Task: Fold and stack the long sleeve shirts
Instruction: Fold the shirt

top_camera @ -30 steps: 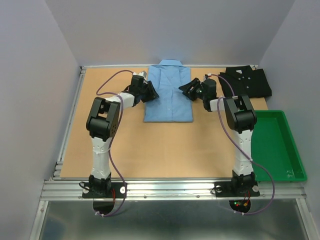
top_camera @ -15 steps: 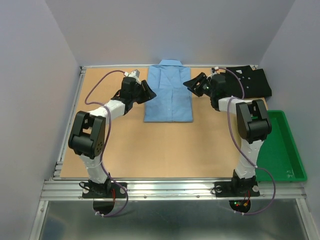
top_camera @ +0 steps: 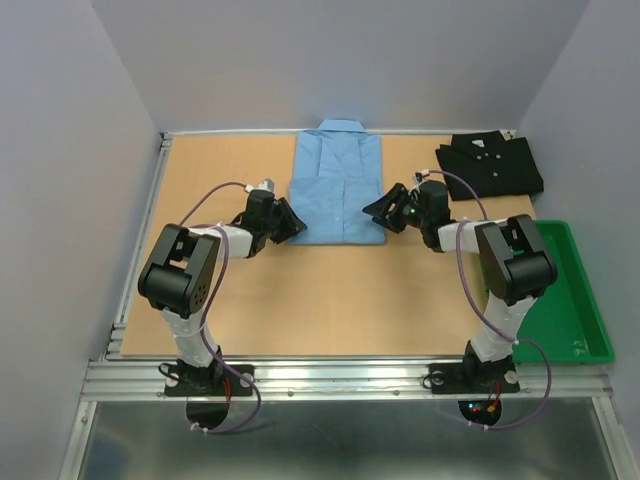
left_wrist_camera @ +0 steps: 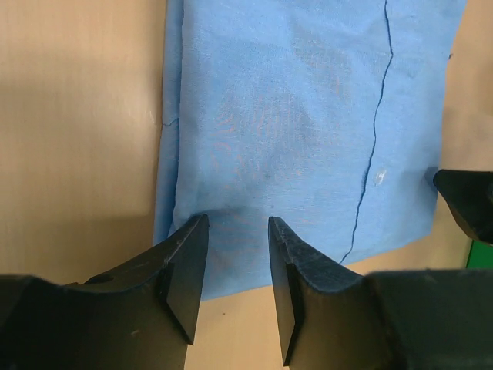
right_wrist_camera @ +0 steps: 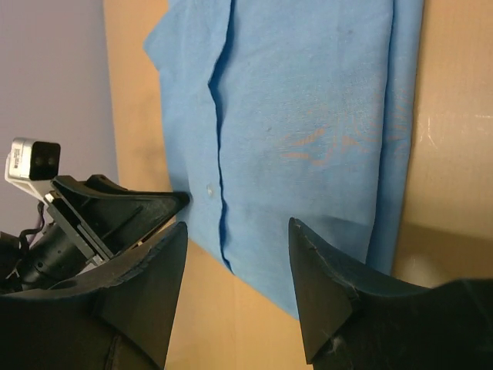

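The left claw (left_wrist_camera: 237, 231) (narrowly parted) and right claw (right_wrist_camera: 239, 231) (wide) flank the near hem of the light blue shirt (top_camera: 338, 190) — next, it seems, both corners need pinching for folding.

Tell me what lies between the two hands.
The near end of the light blue shirt fills the gap between the left hand and the right hand, clearest in the top external view.

no readable text, no labels, brands, nos. anywhere
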Tool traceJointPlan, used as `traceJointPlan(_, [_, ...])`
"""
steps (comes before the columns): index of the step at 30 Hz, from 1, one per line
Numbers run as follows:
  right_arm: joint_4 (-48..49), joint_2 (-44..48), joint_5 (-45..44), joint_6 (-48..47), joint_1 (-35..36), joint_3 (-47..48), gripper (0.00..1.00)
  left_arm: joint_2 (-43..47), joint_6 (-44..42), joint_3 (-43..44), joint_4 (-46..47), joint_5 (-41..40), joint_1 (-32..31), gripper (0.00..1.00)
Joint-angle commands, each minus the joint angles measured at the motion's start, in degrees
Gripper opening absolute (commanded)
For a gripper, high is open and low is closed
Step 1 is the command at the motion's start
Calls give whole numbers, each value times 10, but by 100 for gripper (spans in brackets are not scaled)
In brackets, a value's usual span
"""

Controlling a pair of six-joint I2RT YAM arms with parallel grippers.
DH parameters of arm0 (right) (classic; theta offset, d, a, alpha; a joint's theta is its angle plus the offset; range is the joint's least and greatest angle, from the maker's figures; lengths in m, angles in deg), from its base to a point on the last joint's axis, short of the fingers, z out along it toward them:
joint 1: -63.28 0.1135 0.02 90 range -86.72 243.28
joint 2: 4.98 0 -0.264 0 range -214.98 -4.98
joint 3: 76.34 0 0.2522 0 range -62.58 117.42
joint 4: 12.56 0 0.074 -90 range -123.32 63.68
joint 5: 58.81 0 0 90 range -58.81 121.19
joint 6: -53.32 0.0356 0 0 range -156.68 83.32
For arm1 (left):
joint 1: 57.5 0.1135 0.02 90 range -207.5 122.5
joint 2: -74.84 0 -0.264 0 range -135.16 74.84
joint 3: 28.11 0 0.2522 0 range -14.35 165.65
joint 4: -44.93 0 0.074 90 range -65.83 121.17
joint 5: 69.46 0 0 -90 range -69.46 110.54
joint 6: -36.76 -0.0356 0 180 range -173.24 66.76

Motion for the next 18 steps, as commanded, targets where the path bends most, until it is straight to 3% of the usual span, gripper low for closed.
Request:
traceJointPlan(1, [13, 65, -18, -28, -1, -24, 60, 33, 26, -22, 30, -21, 4, 49])
traceJointPlan(8, [-131, 119, -72, -147, 8, 29, 61, 87, 10, -20, -63, -82, 19, 54])
traceJointPlan(12, [-189, 127, -111, -198, 40, 80, 60, 132, -5, -15, -118, -104, 21, 64])
traceJointPlan(15, [-224, 112, -161, -248, 96, 131, 60, 211, -38, -9, -170, -157, 26, 78])
traceJointPlan(18, [-251, 75, -227, -301, 131, 195, 60, 258, -87, 0, -220, -201, 37, 97])
